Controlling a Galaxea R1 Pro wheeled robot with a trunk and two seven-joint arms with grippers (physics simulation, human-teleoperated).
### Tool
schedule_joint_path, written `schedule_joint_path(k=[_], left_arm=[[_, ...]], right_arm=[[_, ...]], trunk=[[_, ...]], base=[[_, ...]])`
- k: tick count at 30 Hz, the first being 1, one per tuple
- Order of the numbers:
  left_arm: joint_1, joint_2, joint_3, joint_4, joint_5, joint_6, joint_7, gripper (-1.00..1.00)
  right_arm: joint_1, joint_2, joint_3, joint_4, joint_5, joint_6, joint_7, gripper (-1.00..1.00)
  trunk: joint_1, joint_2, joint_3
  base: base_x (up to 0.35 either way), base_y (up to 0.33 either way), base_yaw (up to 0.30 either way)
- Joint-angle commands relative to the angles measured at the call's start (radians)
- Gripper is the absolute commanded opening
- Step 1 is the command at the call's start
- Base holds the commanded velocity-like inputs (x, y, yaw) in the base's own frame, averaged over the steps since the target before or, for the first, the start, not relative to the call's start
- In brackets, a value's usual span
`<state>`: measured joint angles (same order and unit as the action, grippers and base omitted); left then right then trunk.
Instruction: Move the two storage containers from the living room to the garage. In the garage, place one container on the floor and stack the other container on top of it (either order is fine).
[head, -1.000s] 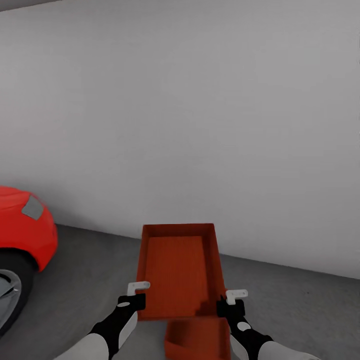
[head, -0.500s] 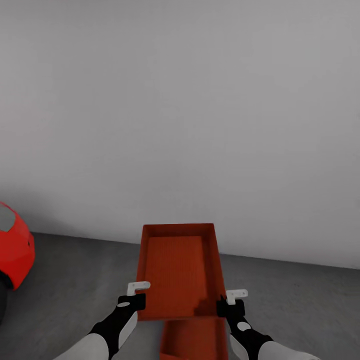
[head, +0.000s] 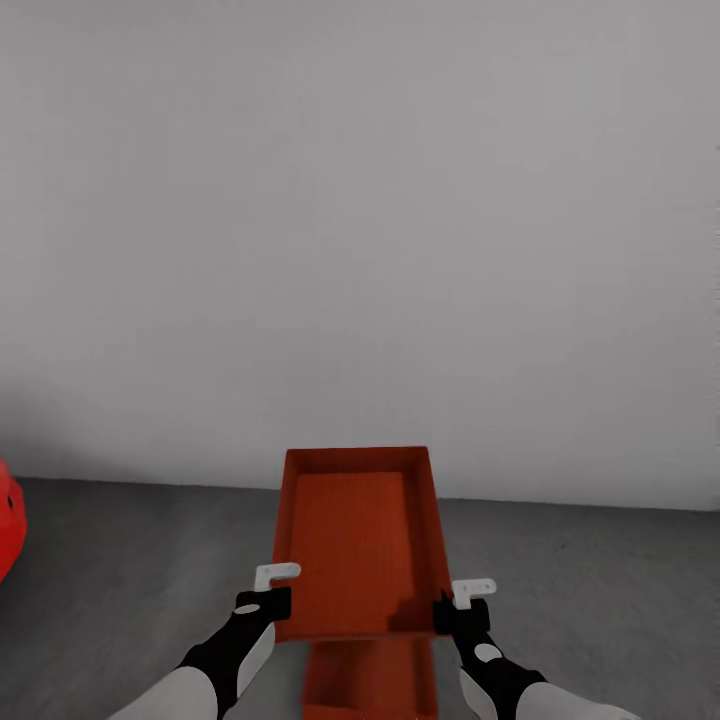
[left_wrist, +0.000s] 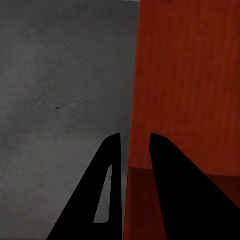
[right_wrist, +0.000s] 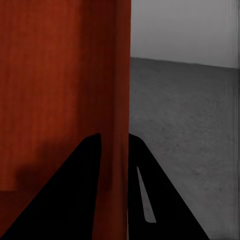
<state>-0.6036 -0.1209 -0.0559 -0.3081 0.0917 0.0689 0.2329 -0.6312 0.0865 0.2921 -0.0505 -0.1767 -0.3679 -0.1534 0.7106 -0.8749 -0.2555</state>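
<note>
Head view puts me in the garage: left tool (head: 277, 589) and right tool (head: 461, 601) each pinch the upper container's (head: 355, 540) side walls above the lower container (head: 372, 682), stacking unfinished.

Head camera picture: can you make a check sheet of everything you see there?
Surface: dark grey concrete floor.
Job's things: upper container held level in the air; lower container partly showing beneath it, support hidden.
Clutter: nothing seen.
Grippers: left gripper and right gripper, jaws pinching the upper container's side walls near its near corners.
Cables: nothing seen.
Surroundings: plain pale grey wall; red car at the left edge.
</note>
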Motion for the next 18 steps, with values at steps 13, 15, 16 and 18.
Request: schedule_joint_path(k=[13,15,16,18], left_arm=[[-0.001,0.001,0.010,-0.005,-0.001,0.007,0.011,-1.00],[-0.001,0.001,0.010,-0.005,-0.001,0.007,0.011,-1.00],[-0.001,0.001,0.010,-0.005,-0.001,0.007,0.011,-1.00],[-0.001,0.001,0.010,-0.005,-0.001,0.007,0.011,-1.00]], right_arm=[[-0.001,0.000,-0.025,0.003,-0.033,-0.009,-0.017,-1.00],[-0.001,0.000,-0.025,0.003,-0.033,-0.008,-0.017,-1.00],[-0.001,0.000,-0.025,0.003,-0.032,-0.009,-0.017,-1.00],[-0.001,0.000,-0.025,0.003,-0.033,-0.009,-0.017,-1.00]], trunk=[[0.000,-0.001,-0.003],[0.000,-0.001,-0.003],[0.000,-0.001,-0.003],[0.000,-0.001,-0.003]], base=[[0.000,0.000,-0.024],[0.000,0.000,0.000],[0.000,0.000,0.000],[0.000,0.000,0.000]])
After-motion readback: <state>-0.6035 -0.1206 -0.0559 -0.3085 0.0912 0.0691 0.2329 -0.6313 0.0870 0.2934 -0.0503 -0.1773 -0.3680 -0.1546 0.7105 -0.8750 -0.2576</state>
